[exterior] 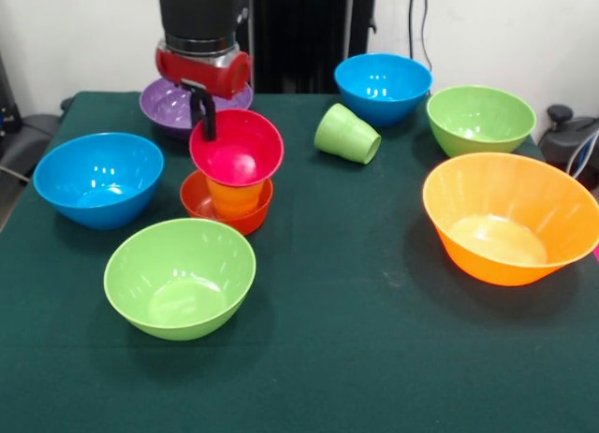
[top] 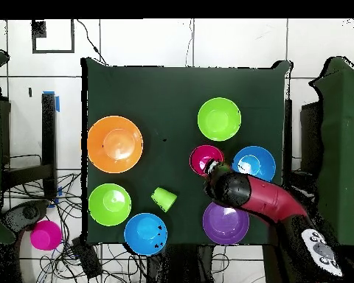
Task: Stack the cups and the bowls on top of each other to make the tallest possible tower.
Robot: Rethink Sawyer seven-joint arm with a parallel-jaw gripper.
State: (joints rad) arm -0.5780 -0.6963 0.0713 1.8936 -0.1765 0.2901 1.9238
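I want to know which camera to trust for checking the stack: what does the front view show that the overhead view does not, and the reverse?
Only the front view shows the tower's layers: the small red-orange bowl, the orange cup standing in it, and the magenta bowl tilted on top, with a dark finger at its rim. Only the overhead view shows a pink bowl off the table and the cables on the floor. Both show the light green cup lying on its side and the largest orange bowl.
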